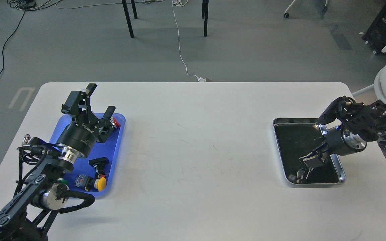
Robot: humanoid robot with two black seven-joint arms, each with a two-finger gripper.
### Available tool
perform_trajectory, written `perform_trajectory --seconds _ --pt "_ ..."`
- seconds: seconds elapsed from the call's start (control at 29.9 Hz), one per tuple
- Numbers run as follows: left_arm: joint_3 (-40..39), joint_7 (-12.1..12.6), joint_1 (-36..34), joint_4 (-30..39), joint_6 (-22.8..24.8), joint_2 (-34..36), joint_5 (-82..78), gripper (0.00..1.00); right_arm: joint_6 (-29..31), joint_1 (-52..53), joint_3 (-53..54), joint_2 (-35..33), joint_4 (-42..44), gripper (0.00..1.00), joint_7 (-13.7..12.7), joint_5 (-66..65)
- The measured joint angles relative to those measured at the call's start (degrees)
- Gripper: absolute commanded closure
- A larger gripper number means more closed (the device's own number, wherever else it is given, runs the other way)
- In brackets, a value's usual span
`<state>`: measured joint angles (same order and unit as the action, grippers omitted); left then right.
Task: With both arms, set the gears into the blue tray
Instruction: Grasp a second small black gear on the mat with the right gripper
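Observation:
The blue tray (116, 150) lies at the table's left side. My left gripper (100, 99) hovers above its far end, open, with nothing between the fingers. My right gripper (308, 163) points down into the near end of the silver-rimmed tray (297, 119) on the right. Its dark fingers merge with the black lining, so I cannot tell its state. No gears can be made out; the lining under the right gripper is hidden.
In the blue tray lie push-button switches: a yellow-capped one (101, 183), a red-capped one (114, 123) and a black one (98, 162). My left arm's elbow covers the tray's near left corner. Bare white tabletop separates the two trays.

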<state>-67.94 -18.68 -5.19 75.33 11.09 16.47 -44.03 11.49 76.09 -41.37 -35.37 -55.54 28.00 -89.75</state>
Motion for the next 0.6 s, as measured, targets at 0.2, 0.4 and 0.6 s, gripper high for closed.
perform_trajectory --seconds 0.2,0.4,0.6 --pt "-0.04 0.04 0.0 0.0 0.16 0.1 0.0 0.02 -0.32 -1.08 -0.17 0.04 0.09 0.15 -0.01 -0.04" --pt "-0.06 0.04 0.06 0.0 0.17 0.14 0.0 0.02 -0.33 -1.95 -0.2 0.08 0.11 0.18 0.0 -0.07" --pt "-0.02 0.05 0.08 0.0 0.17 0.14 0.0 0.02 -0.46 -2.71 -0.28 -0.22 0.28 0.36 -0.01 -0.08"
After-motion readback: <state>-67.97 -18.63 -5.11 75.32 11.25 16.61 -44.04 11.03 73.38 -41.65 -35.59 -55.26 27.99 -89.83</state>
